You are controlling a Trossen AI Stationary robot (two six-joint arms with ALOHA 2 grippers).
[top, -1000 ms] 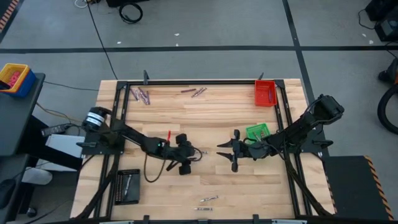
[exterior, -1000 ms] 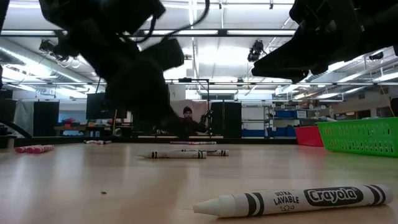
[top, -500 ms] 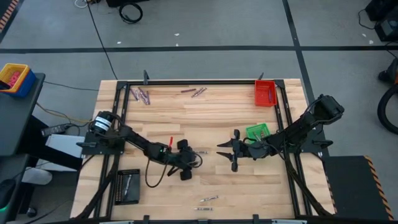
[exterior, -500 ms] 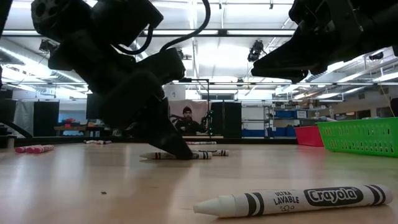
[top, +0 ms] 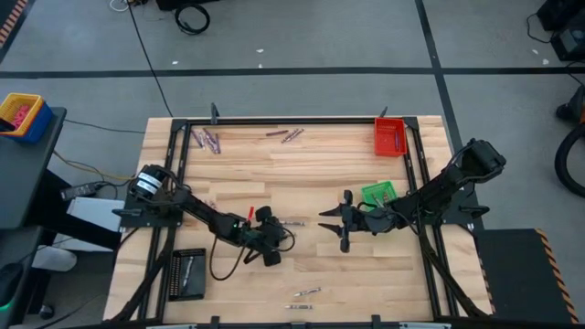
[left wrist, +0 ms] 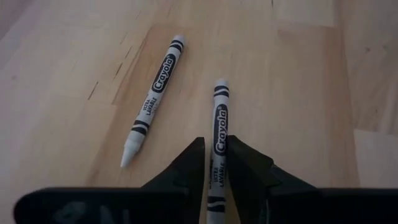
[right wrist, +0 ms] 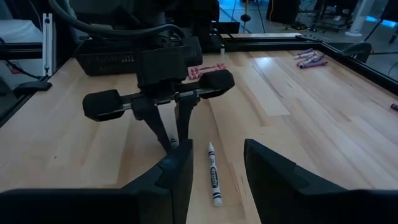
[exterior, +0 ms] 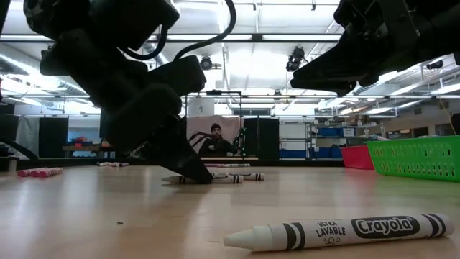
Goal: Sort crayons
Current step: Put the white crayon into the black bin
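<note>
Two white crayons lie side by side on the wooden table point(top: 311, 174) at its middle point(top: 291, 223). In the left wrist view one point(left wrist: 152, 102) lies free, and the other point(left wrist: 219, 118) sits between my fingers. My left gripper point(left wrist: 216, 144) is down at the table point(top: 280, 230), shut on that crayon; the right wrist view shows it from the front point(right wrist: 169, 138). My right gripper point(top: 331, 222) hangs open and empty to the right of them, above the table point(right wrist: 214, 180). My left gripper pinches the white crayon between its two fingers, one on each long side, about the middle of its label point(left wrist: 219, 134). The fingers slant down from the table's left. The crayon runs lengthwise out from between them. It lies flat on the table.
A red tray point(top: 389, 137) stands at the far right, a green tray point(top: 378, 194) beside my right arm, and a black tray point(top: 187, 272) near left. Purplish crayons lie at the far edge point(top: 208, 140) point(top: 288, 135). Two crayons point(top: 306, 292) lie near the front, one white point(exterior: 338, 230). A person point(exterior: 215, 140) stands beyond the table.
My left gripper has come down onto the table at the two white crayons and has gone a little toward the near edge. Its fingers now reach the table at one crayon. My right gripper has kept still.
</note>
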